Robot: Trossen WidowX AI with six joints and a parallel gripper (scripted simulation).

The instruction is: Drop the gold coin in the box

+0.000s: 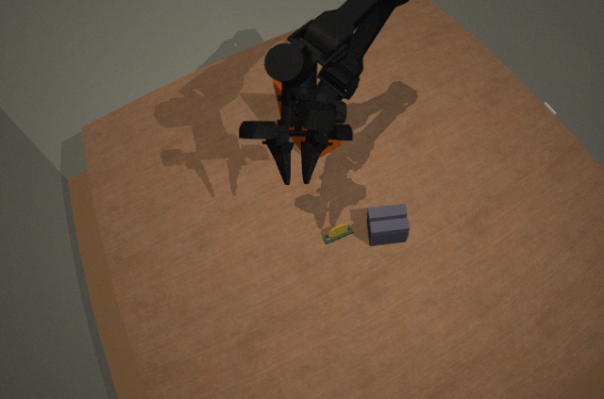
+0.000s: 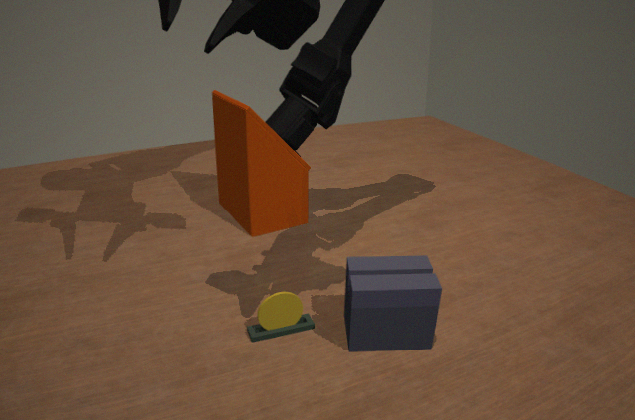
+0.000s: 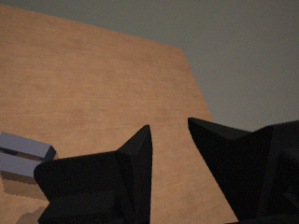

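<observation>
The gold coin stands on its edge in the dark-green holder on the wooden table. The grey box stands just to the right of the holder, with the narrow slot across its lid. My gripper hangs high in the air, above and behind the coin and box. Its fingers stand partly apart with nothing between them. In the wrist view only the box shows at the lower left; the coin is out of view there.
An orange wedge-shaped base block stands behind the coin, where the arm is mounted. The table's edges run along the left and the far right, with grey walls beyond.
</observation>
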